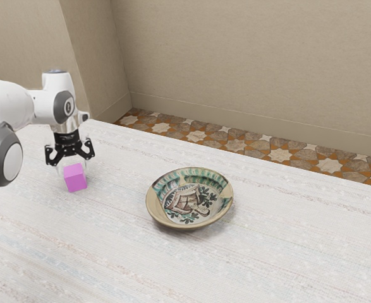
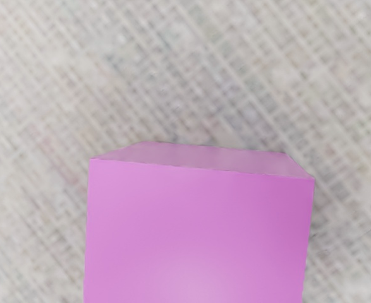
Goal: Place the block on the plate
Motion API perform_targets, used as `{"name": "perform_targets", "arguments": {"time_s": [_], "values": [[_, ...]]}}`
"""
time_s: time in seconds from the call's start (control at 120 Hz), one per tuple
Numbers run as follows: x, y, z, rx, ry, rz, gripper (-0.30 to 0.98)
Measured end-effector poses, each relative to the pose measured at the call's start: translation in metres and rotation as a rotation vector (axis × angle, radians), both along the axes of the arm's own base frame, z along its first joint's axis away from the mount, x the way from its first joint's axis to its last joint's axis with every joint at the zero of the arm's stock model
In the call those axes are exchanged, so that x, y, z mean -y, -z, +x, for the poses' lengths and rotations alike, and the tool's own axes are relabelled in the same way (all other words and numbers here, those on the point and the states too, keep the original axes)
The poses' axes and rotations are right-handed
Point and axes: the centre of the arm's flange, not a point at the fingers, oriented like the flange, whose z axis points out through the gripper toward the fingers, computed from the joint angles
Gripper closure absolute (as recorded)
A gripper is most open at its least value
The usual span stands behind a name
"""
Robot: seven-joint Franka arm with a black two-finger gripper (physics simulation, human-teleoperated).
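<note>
Hand [image 1: 72, 163]: pointed down, fingers spread, one out to either side of the block's width. No pinch visible; whether a fingertip brushes a face, cannot tell.

Block [image 1: 75, 178]: pink-violet, plain-faced, directly under the hand. Looks seated on the counter [image 1: 119, 268], upright, its faces flat. In the wrist view its top face looms close beneath the hand, one side face dropping away to the woven-looking surface of the counter.

Arm [image 1: 22, 104]: white with grey joint caps, reaching in from the exterior view's left, bent down at the wrist.

Plate [image 1: 158, 214]: deep, broad-rimmed, painted green, dark and brown; well apart from the block, toward the exterior view's right. Stands on the counter, nothing in it.

Farther out: patterned floor [image 1: 280, 153], beige wall [image 1: 248, 60].

Progress, as judged: early. Hand lined up over the block; that much done. Left: close on it, lift, carry across clear of the plate's raised rim, lower, let go. Sloping inner wall may tip or slide the block if released off-centre; aim for the middle.
</note>
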Motion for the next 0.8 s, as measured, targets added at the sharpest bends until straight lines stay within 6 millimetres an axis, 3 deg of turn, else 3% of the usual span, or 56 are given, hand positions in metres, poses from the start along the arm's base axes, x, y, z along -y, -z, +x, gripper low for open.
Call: {"name": "perform_targets", "arguments": {"time_s": [0.175, 0.542, 0.8], "values": [[0.005, 0.012, 0.003, 0.0, 0.014, -0.01, 0.0], [-0.005, 0.036, -0.002, -0.016, 0.007, -0.027, 0.0], [-0.005, 0.041, -0.003, -0.022, 0.01, -0.031, 0.13]]}}
